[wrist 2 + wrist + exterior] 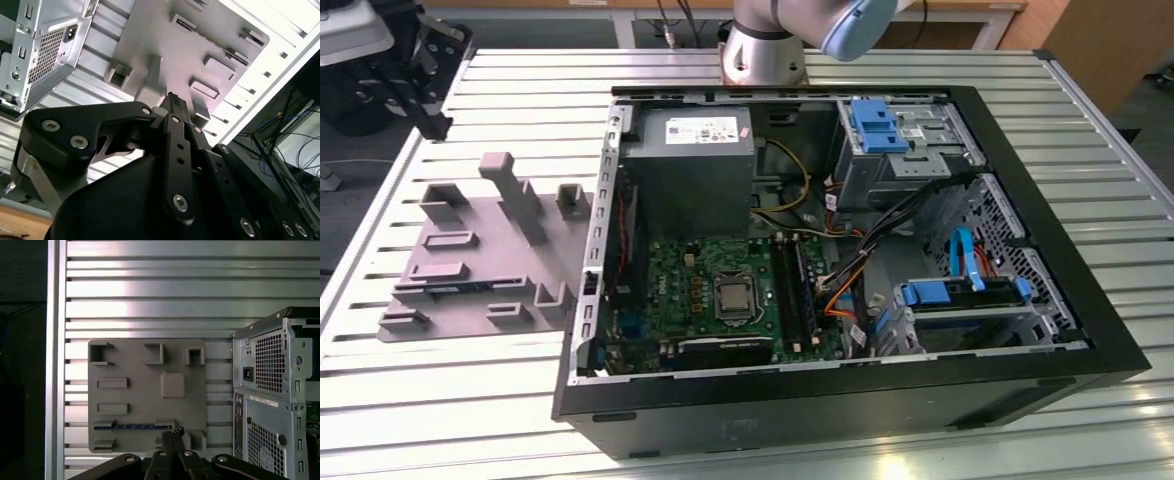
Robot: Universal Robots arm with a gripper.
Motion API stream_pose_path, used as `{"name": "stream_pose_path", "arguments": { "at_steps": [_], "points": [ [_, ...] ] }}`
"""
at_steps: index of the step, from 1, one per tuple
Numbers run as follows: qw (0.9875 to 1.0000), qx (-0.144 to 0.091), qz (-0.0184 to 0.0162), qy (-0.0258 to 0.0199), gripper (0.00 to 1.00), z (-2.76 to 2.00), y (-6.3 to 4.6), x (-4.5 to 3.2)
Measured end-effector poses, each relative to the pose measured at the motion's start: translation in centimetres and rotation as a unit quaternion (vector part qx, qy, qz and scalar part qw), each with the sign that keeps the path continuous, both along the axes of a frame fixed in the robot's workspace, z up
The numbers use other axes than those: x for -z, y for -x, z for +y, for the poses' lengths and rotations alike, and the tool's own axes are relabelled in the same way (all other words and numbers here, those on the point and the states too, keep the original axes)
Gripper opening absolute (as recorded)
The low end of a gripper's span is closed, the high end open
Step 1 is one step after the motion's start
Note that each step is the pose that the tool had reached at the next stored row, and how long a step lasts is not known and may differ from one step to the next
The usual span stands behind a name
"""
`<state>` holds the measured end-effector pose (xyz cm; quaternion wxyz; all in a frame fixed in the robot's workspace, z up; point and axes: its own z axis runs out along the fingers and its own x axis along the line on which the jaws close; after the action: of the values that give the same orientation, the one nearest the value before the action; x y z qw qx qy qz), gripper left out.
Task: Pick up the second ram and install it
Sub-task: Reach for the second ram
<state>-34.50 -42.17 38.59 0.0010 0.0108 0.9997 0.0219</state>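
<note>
Silver-grey arm [767,45] with pale blue cap [857,28]; matte black gripper [172,100] linkage studded with silver screws [180,201].

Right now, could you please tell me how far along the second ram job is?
Done: nothing visible yet; the second ram lies in its groove on the grey fixture plate, beside the open computer case. In hand: the gripper hangs above that plate, high over the stick, shut and empty. Left: the pickup and seating in the motherboard.

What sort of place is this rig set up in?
Probably a robotics lab or test bench: an open computer case sits on a slatted metal table, beside a grey fixture plate holding a memory stick.
</note>
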Motion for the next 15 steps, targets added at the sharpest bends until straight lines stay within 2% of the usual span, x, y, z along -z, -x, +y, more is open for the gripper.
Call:
{"name": "stream_pose_path", "arguments": {
  "at_steps": [9, 15],
  "points": [
    [1.0000, 0.000, 0.0000, 0.0000, 0.11, -1.57, 1.7, 0.19],
    [1.0000, 0.000, 0.0000, 0.0000, 0.11, -1.88, 2.9, 0.33]
  ]
}}
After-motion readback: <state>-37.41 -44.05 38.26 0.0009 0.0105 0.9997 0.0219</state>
